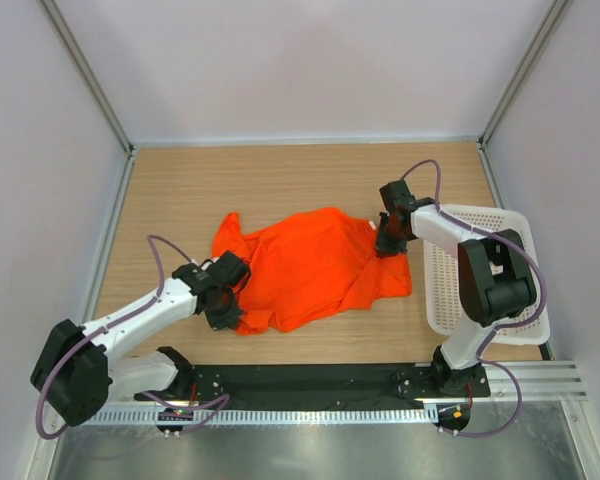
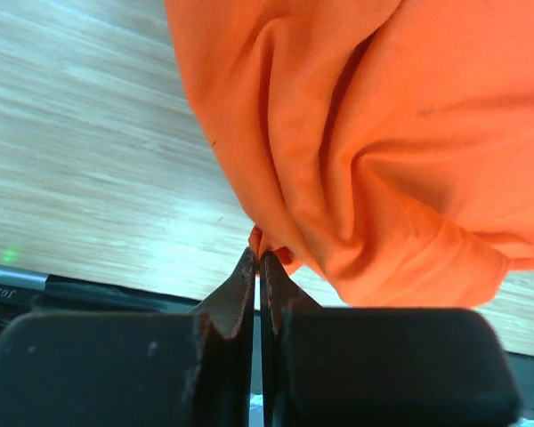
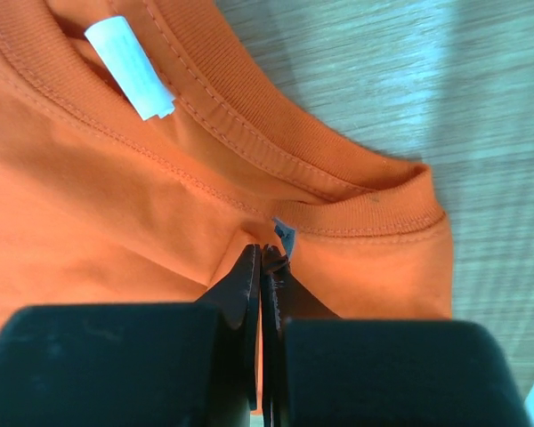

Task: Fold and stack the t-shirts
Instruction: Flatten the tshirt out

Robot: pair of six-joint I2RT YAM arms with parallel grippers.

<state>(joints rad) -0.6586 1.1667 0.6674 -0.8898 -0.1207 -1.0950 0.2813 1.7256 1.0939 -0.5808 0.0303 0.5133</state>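
The orange-red t-shirt (image 1: 315, 265) lies rumpled on the wooden table (image 1: 280, 180), spread between my two grippers. My left gripper (image 1: 223, 296) is at its left side, shut on a pinch of the shirt's edge (image 2: 265, 238); bunched folds of the shirt (image 2: 383, 151) hang beyond the fingertips. My right gripper (image 1: 388, 240) is at the shirt's right end, shut on fabric just below the ribbed collar (image 3: 338, 178). A white label (image 3: 132, 67) shows inside the neck, and the shirt (image 3: 116, 222) fills the left of that view.
A white lattice basket (image 1: 480, 275) stands at the right edge of the table, right beside my right arm. Grey walls close the table on three sides. A black rail (image 1: 310, 385) runs along the near edge.
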